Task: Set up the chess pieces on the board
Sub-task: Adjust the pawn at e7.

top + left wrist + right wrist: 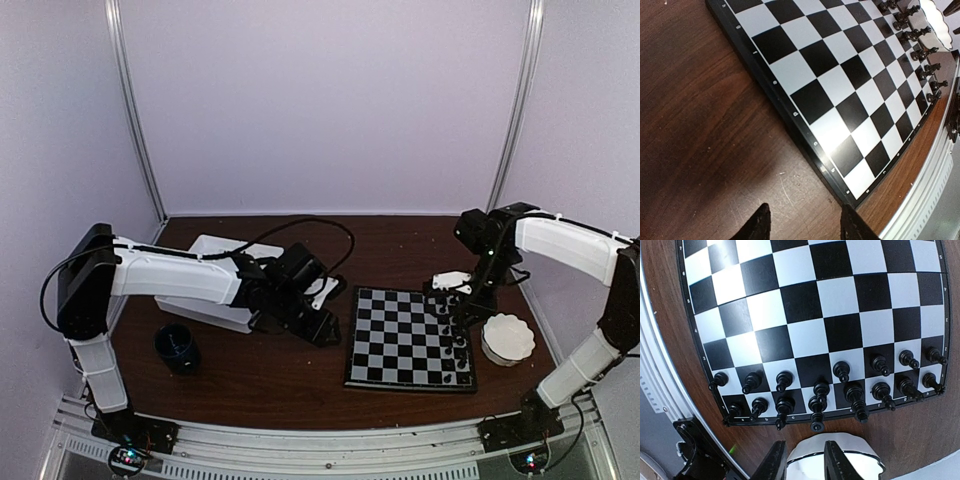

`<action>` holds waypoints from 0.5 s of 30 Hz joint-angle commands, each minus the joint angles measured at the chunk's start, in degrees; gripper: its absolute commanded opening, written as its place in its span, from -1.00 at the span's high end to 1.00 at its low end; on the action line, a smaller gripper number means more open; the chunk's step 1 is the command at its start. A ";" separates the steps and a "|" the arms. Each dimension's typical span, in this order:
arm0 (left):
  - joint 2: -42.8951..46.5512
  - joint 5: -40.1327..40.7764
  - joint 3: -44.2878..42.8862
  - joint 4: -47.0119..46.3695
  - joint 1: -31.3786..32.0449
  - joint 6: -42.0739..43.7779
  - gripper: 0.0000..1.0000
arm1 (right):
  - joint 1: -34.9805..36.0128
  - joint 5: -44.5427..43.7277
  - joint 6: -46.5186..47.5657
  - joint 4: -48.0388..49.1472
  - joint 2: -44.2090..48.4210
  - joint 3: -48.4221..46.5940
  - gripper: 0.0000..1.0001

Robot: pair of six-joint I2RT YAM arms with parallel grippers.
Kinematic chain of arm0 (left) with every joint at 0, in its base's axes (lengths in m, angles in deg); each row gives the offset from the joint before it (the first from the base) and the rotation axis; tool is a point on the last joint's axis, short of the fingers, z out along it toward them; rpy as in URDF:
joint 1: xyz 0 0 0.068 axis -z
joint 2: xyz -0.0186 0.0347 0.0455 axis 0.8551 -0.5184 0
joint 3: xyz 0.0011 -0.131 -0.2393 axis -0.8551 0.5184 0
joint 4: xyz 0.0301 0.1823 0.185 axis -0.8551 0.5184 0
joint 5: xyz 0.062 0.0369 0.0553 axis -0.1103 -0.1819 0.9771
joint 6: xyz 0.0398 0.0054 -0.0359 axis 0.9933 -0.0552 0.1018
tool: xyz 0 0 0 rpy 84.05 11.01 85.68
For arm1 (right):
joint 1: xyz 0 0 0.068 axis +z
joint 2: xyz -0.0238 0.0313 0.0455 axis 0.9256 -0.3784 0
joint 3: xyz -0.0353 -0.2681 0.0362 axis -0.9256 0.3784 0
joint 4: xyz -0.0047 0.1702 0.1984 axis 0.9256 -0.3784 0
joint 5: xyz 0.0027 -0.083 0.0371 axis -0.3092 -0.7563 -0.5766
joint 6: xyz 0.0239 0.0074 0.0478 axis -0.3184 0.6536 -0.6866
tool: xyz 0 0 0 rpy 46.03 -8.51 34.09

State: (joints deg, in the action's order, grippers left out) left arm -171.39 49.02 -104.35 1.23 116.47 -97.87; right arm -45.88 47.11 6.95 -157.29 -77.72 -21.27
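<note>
The board (400, 335) lies right of centre on the brown table. Black chess pieces (820, 387) fill two rows along its right edge; they also show as chess pieces (455, 335) from above and chess pieces (920, 50) at the top right of the left wrist view. My left gripper (325, 328) hovers low over bare wood just off the board's left rim (805, 130). It (806, 222) is open with nothing between its fingers. My right gripper (460, 305) hangs over the board's right edge. It (805, 460) is open and empty, with the white bowl to its right.
A white scalloped bowl (508, 338) stands just right of the board, also seen as the bowl (850, 460) in the right wrist view. A white tray (215, 270) lies at the back left under the left arm. A dark blue cup (177, 346) stands front left. A metal rail (320, 440) edges the table's front.
</note>
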 commanded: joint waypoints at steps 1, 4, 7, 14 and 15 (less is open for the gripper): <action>1.95 0.80 0.73 -1.84 -0.36 -1.12 0.03 | 2.34 -5.74 1.69 -0.37 -1.85 -0.04 0.46; 1.95 0.45 0.83 -2.25 -0.36 -1.35 0.03 | 3.03 -6.64 1.83 0.03 -3.41 -0.17 0.48; 1.88 0.41 0.72 -2.36 -0.36 -1.36 0.03 | 3.65 -7.36 1.81 0.64 -4.76 -0.21 0.49; 1.56 1.22 -0.27 -1.58 -0.46 -1.00 0.03 | 4.51 -7.67 1.92 1.17 -6.56 0.18 0.50; 1.52 1.29 -0.37 -1.39 -0.56 -1.00 0.03 | 4.60 -7.93 2.09 1.19 -6.78 0.24 0.50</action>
State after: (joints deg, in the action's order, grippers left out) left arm -171.37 49.26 -104.07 1.16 116.47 -98.68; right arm -42.01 41.12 8.44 -156.46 -83.86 -21.27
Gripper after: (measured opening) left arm 0.483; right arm 0.252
